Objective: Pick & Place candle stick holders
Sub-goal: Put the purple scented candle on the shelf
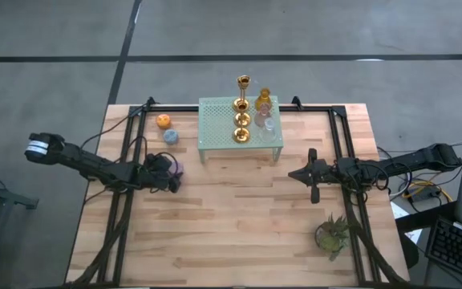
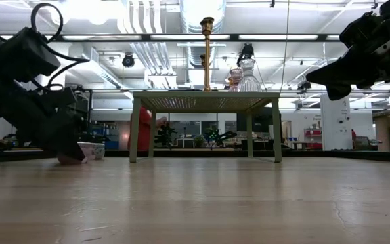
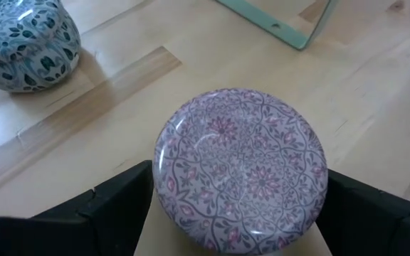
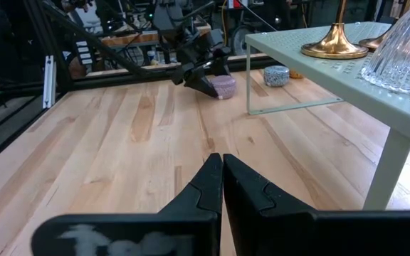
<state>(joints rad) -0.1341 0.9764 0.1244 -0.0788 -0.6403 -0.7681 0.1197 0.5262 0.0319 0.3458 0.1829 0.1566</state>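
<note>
While its fingers (image 3: pixel 109 210) stand spread wide on either side of the purple patterned cup (image 3: pixel 239 168), the left gripper (image 1: pixel 169 172) sits low on the desk (image 1: pixel 239 225), the cup resting on the wood between them; whether the pads touch it I cannot tell. Near it on the desk lie a blue patterned cup (image 3: pixel 21 41) and, farther off, an orange cup (image 1: pixel 163 121). The right gripper (image 4: pixel 221 186) hovers above bare wood on the other side, fingers pressed together and empty. Between the arms stands the pale green mesh rack (image 1: pixel 219 120), carrying gold stemmed holders (image 1: pixel 242 108) in a row with pink, amber and clear cups (image 1: pixel 265 112) beside them.
</note>
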